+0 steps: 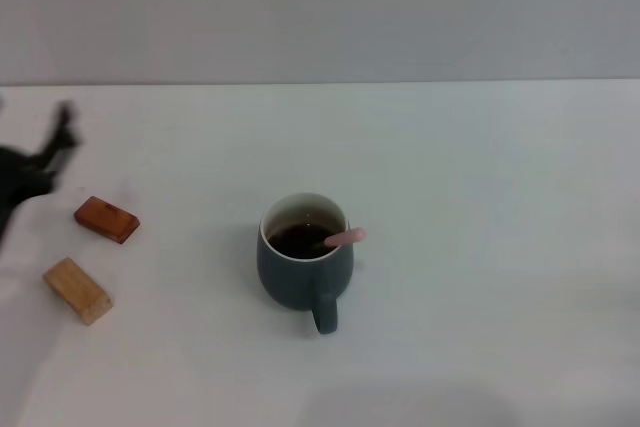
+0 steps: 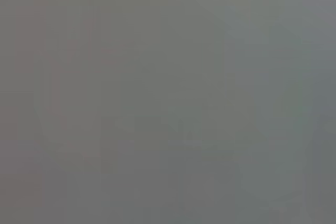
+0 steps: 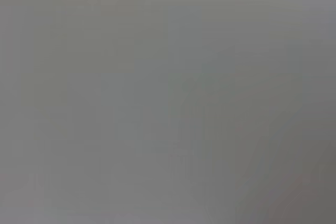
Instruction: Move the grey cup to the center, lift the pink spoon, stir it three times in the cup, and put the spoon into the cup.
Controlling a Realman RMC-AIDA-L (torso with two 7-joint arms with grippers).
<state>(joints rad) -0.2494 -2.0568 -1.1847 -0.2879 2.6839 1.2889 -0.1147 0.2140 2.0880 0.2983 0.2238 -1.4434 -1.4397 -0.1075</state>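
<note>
Over on your far left, the left gripper [image 1: 62, 132] sits at the table's edge, well apart from the mug, and it's spread open. The right gripper isn't in the head view at all, and both wrist views give nothing to read.

Just inboard you've got two wooden blocks, the reddish block [image 1: 106, 219] and the pale block [image 1: 77, 290] nearer you, lying close together on the white table [image 1: 480, 167].

Now the centre: the grey cup [image 1: 304, 269] stands upright, handle pointing toward you, dark liquid inside. The pink spoon [image 1: 346, 237] is in it, handle tip leaning on the rim at the right side. By my reading, the job looks done.

If you touch anything, mind this: the cup looks heavy, stiff, glazed and slick, with liquid ready to slosh, so grip the body or handle. The spoon is light and thin; pinch the pink handle tip only.
</note>
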